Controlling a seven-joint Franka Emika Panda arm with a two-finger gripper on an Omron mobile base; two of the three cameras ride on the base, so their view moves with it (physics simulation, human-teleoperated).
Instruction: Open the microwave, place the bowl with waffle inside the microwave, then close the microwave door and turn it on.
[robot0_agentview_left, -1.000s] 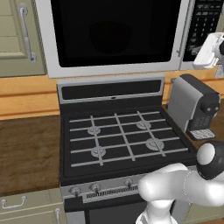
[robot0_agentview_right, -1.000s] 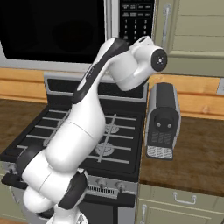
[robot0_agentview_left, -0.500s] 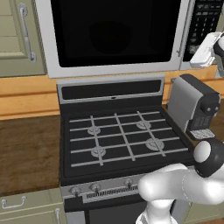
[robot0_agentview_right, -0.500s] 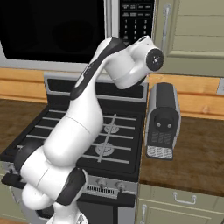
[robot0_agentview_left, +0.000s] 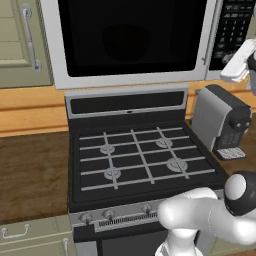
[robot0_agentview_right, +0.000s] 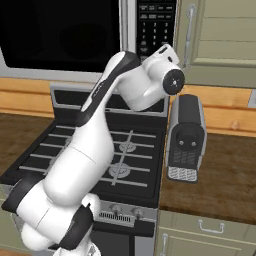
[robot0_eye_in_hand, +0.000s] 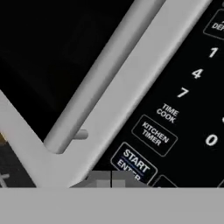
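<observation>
The microwave door (robot0_eye_in_hand: 65, 52), closed, rigid and hinged, is seen directly ahead of the gripper (robot0_eye_in_hand: 111, 179), whose fingers are shut; the START button (robot0_eye_in_hand: 133, 162), just beyond the fingertips, is judged to need only a light press.

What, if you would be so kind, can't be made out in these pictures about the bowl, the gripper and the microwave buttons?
- Bowl and waffle: no more than a faint bowl-like shape can be made out behind the dark glass of the microwave door in either base view.
- Gripper: the hand view shows its tips shut, just below the START button, but contact cannot be told.
- Button panel: labels too small in the base views; the hand view's edges cut some off.
</observation>
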